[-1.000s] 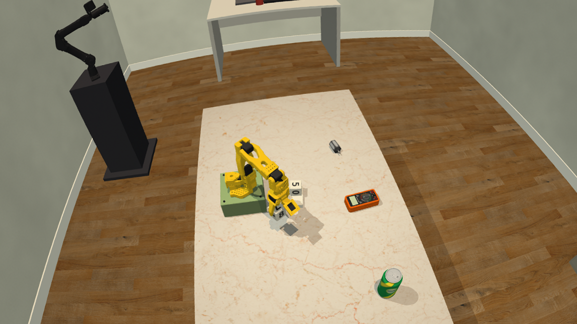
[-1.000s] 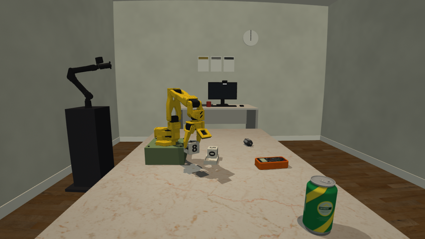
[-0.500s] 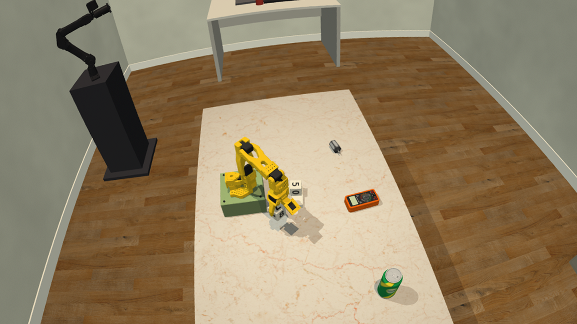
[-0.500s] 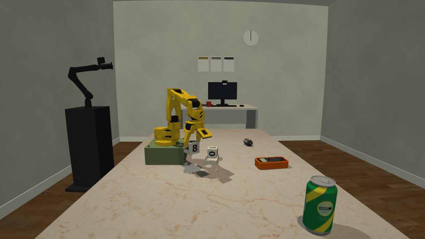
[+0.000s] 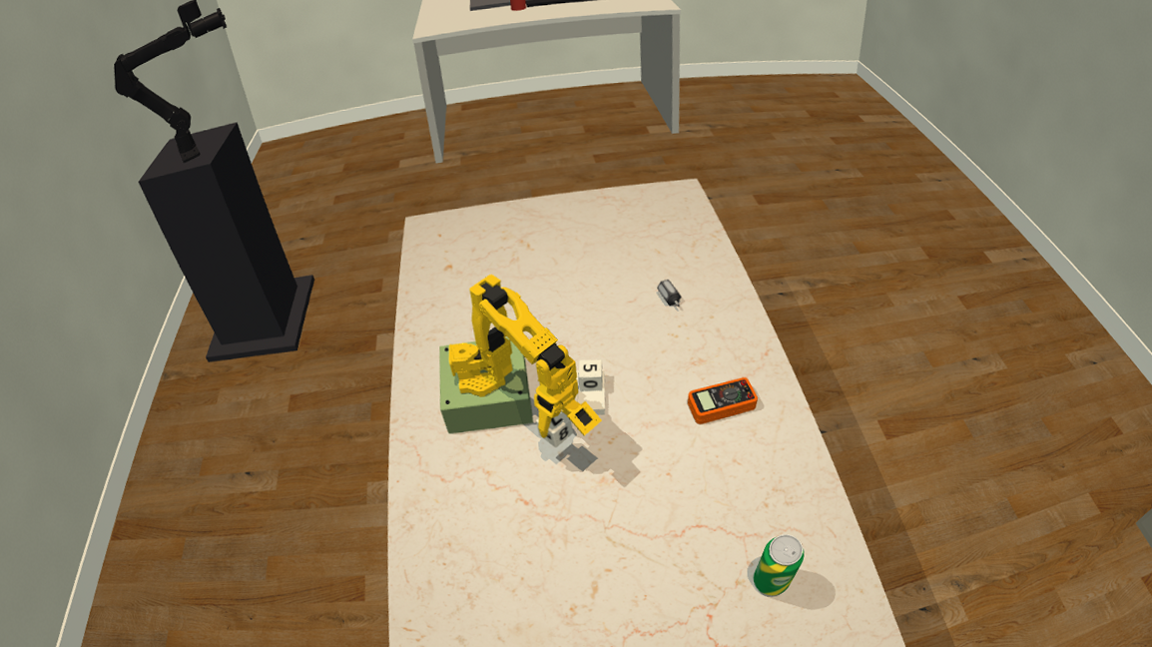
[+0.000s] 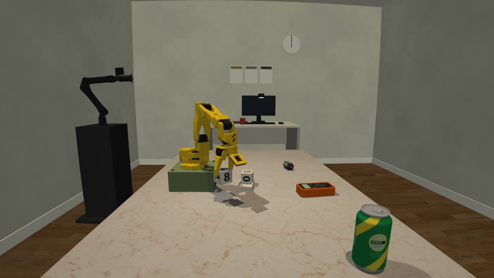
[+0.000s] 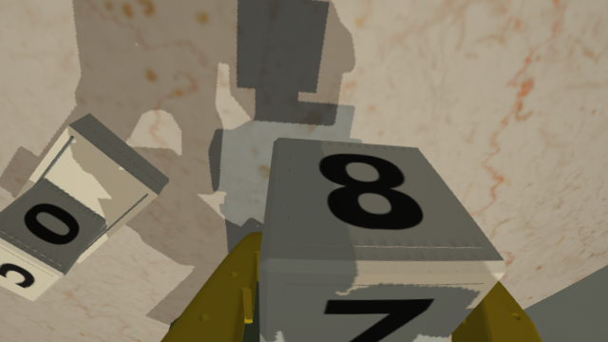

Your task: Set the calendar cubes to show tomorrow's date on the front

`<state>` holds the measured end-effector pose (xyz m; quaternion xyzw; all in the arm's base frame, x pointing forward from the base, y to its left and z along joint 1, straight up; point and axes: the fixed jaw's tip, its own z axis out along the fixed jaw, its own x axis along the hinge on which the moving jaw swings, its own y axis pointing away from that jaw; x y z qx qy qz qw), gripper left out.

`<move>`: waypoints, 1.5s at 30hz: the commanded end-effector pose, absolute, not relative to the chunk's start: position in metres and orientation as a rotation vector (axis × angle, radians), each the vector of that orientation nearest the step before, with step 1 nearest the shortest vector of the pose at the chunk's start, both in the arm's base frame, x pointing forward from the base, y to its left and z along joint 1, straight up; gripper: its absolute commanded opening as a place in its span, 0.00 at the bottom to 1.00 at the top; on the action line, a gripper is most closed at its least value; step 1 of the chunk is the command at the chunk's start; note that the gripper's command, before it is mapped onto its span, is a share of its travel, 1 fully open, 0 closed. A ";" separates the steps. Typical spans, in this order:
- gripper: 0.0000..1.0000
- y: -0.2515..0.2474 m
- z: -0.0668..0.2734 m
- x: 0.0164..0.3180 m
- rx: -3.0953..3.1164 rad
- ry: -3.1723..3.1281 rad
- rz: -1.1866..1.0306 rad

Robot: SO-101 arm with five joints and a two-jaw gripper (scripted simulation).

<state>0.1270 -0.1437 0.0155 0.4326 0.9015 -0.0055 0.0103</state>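
My gripper (image 5: 553, 424) (image 6: 223, 172) (image 7: 375, 304) is shut on a white cube (image 5: 562, 433) (image 6: 226, 177) (image 7: 370, 190). It holds the cube above the table, beside the tray. The wrist view shows an 8 on one face and a partly cut-off 7 on the adjoining face. The small pale tray (image 5: 595, 403) (image 6: 245, 188) (image 7: 119, 154) stands on the table. A second white cube (image 5: 589, 377) (image 6: 246, 177) (image 7: 52, 223) sits at the tray's far end in the exterior view, with a 5 on top and a 0 on one side. The tray's other end is bare. The robot-facing front and month's name are hidden.
My green base block (image 5: 486, 414) (image 6: 191, 181) is close to the held cube. An orange multimeter (image 5: 722, 400) (image 6: 315, 189), a small dark motor (image 5: 668, 292) (image 6: 288, 165) and a green can (image 5: 777, 567) (image 6: 372, 238) stand farther off on the table.
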 end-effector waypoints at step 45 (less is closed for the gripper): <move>0.00 -0.140 -0.021 0.118 1.355 2.851 0.012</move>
